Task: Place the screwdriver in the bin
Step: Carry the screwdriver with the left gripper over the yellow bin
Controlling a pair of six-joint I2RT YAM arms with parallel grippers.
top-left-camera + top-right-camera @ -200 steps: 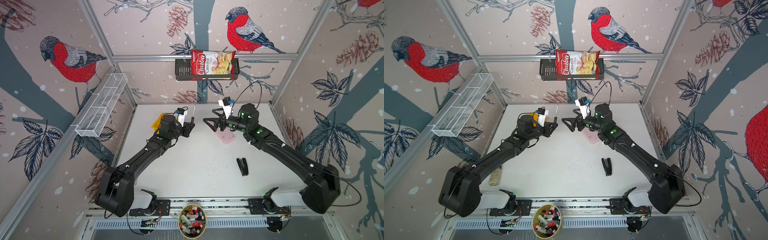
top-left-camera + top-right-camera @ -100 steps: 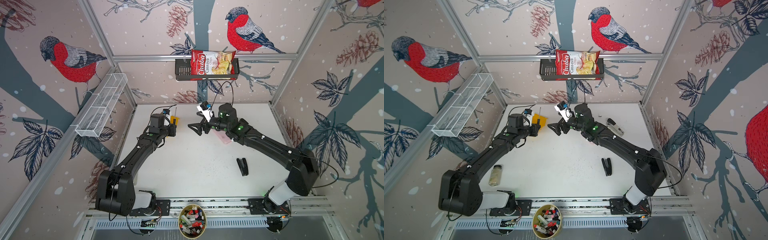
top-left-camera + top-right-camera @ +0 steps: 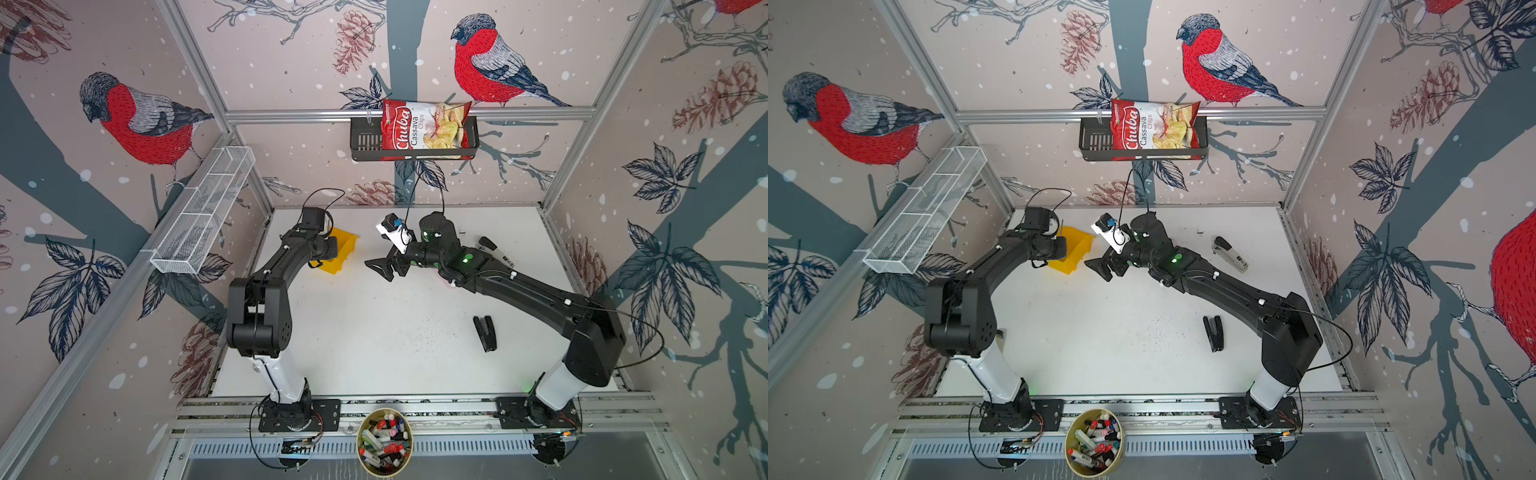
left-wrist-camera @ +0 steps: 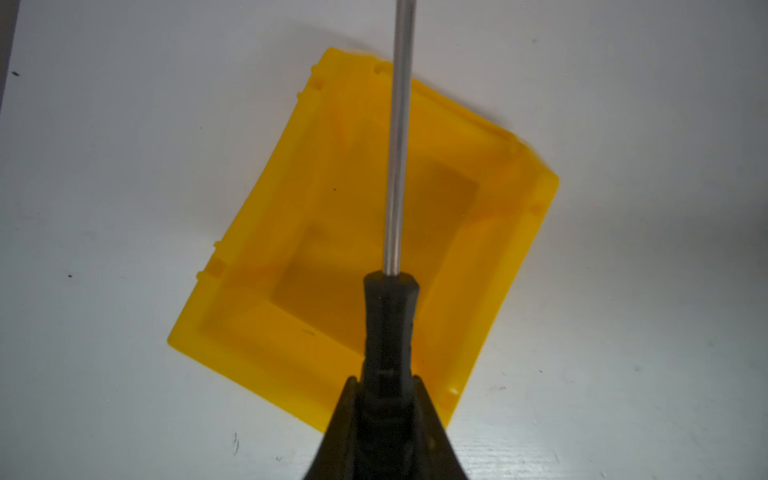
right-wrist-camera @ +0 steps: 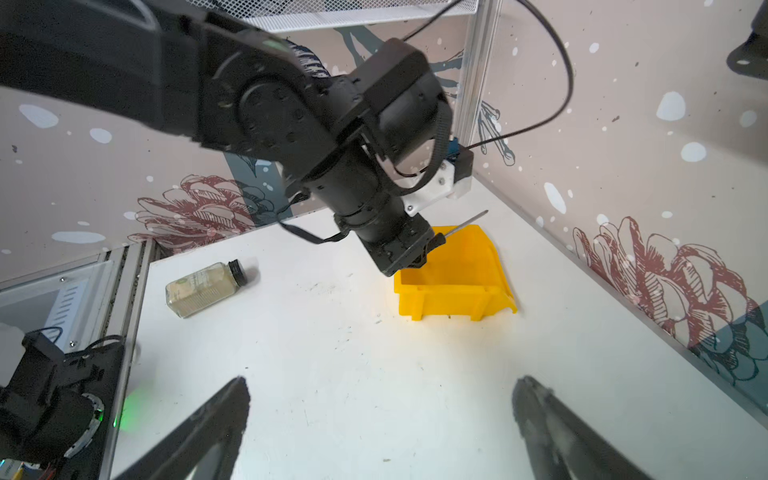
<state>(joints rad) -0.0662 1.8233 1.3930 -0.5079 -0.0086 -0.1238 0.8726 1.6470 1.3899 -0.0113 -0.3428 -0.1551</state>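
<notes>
While the left gripper [image 4: 384, 386] is clamped on the black handle of the screwdriver [image 4: 397, 166], the tool hangs over the open yellow bin [image 4: 490, 266]. Its shaft runs across the cavity and past the far wall, and its tip is cut off by the edge of the left wrist view. From the right wrist view the shaft slants upward, clear of the bin's rim. The bin sits on the desk [image 3: 374, 332] near the far left corner. The right gripper [image 3: 380, 269] hovers just beside the bin, toward the desk's middle, its jaws spread wide with nothing between them. A jar [image 5: 205, 286] lies on its side by the left edge. A black stapler [image 3: 485, 332] lies nearer the right edge.
</notes>
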